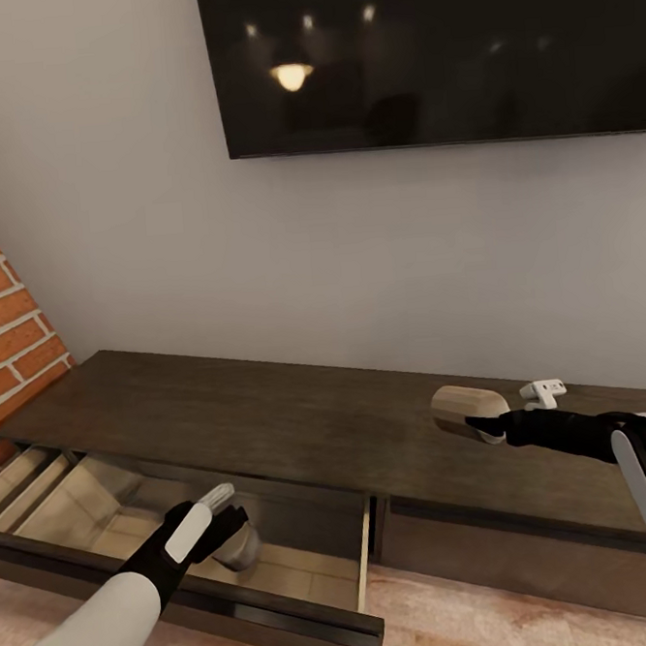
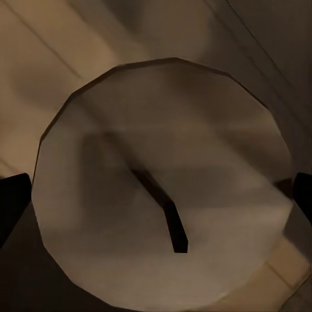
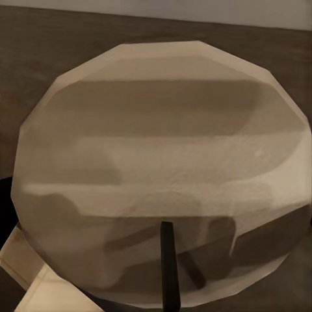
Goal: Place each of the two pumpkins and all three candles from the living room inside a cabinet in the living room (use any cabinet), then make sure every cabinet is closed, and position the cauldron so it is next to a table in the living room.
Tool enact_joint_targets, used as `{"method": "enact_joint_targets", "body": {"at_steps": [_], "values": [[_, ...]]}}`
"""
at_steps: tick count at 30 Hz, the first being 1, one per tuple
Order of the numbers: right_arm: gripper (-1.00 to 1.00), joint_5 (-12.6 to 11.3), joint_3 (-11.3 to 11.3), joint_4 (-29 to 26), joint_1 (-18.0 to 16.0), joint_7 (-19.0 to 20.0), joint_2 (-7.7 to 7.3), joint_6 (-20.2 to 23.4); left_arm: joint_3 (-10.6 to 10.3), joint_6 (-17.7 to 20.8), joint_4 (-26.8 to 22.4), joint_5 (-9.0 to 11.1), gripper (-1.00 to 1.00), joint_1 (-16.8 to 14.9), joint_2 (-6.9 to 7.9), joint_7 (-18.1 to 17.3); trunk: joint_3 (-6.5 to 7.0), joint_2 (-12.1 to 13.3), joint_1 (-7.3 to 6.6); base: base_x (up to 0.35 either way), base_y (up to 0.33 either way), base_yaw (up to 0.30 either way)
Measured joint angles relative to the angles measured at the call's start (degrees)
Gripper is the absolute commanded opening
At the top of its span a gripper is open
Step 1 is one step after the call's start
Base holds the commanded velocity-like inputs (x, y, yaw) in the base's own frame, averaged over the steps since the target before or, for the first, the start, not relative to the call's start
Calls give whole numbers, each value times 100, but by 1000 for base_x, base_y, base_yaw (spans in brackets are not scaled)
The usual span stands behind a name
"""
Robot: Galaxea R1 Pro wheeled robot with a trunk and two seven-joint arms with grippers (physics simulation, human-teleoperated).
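- A candle [image 1: 241,546] is held by the left gripper [image 1: 225,525] inside the open drawer [image 1: 314,581] at the cabinet's [image 1: 272,414] left end, low over the pale drawer floor; from the left wrist view [image 2: 162,182] its top face with the dark wick is seen between the two finger tips at the frame edges, jaws closed onto its sides.
- Whether that candle is touching the drawer floor cannot be told.
- A second candle [image 1: 470,404] is held by the right gripper [image 1: 491,424] above the cabinet top, near its back edge towards the right end; in the right wrist view [image 3: 162,169] it is gripped on its flanks, tilted so that its axis lies nearly level.
- Key relation: the open drawer lies well to the left of and below the right gripper's candle; the left arm is already in it, so the left candle is judged to be released first.
- In the way: the left arm occupies the drawer opening; the cabinet's front top edge must be cleared by the right arm.
- A TV [image 1: 428,52] hangs on the wall above; a brick pier [image 1: 7,319] stands at the left end.
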Motion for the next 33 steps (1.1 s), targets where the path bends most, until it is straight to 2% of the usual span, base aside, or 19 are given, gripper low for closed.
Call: {"method": "enact_joint_targets", "body": {"at_steps": [8,12,17,24,31,32,33], "values": [[-100,4,-3,1,0,2,-8,-1,-6,1,118,-14,-100,-19,-5,-53,0,0,0,39,-9,0],[-100,2,-3,1,-2,-2,-9,-1,10,25,195,-349,-100,-30,-59,-50,0,0,0,13,-4,0],[-100,3,-3,1,-1,-1,-9,0,17,65,252,-518,-100,-44,-121,-48,0,0,0,2,-1,0],[-100,4,-3,1,-1,2,-9,-2,15,64,592,-553,-100,-259,-195,-47,0,0,0,0,0,0],[-100,2,-7,1,-1,4,-9,0,11,60,673,-557,-100,-334,-223,-50,0,0,0,0,0,0],[-100,3,-7,1,0,4,-9,0,10,59,680,-559,100,-337,-224,-49,0,0,0,0,0,0],[-100,5,-9,1,-2,4,-9,-1,10,61,685,-570,100,-338,-225,-47,0,0,0,0,0,0]]}}
